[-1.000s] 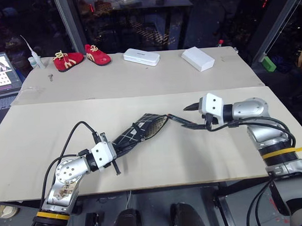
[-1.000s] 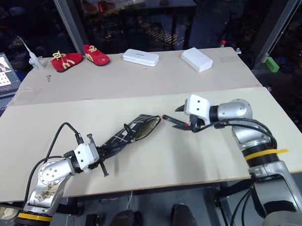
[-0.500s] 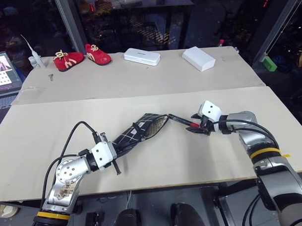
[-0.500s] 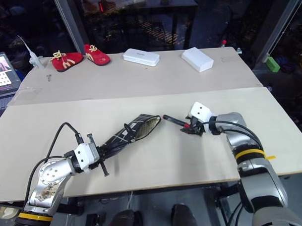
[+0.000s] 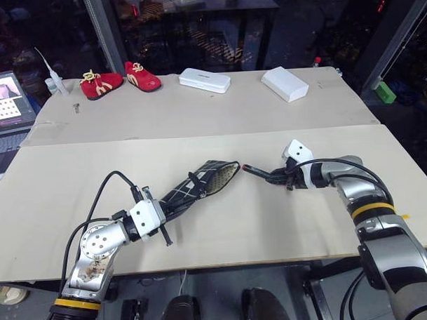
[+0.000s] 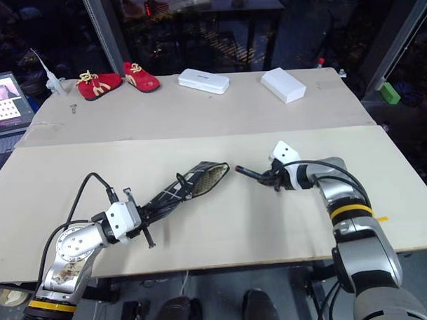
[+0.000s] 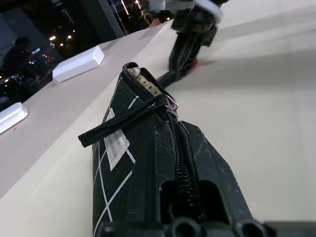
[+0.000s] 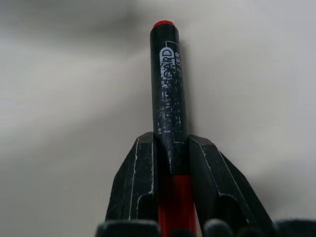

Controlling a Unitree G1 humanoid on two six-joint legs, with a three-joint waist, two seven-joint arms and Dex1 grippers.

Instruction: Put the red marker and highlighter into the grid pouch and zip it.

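The grid pouch (image 5: 200, 184) is held up over the table's middle, black with white lines, its mouth gaping toward the right. My left gripper (image 5: 161, 212) is shut on the pouch's near end, and the zipper and pull cord (image 7: 123, 126) run away from it. The red marker (image 5: 258, 172) lies just right of the pouch mouth, pointing at it. My right gripper (image 5: 276, 176) is shut on the marker at the join of black barrel and red cap (image 8: 170, 148), low at the table. The highlighter is out of view.
Along the back of the table sit two red shoes (image 5: 119, 80), a white case (image 5: 204, 80) and a white box (image 5: 284, 83). A laptop (image 5: 8, 104) stands at the far left. A small green block (image 5: 383, 91) lies beyond the table's right edge.
My right gripper came down from above the marker, rolled, and closed on it at the table. The left gripper and pouch stayed put.
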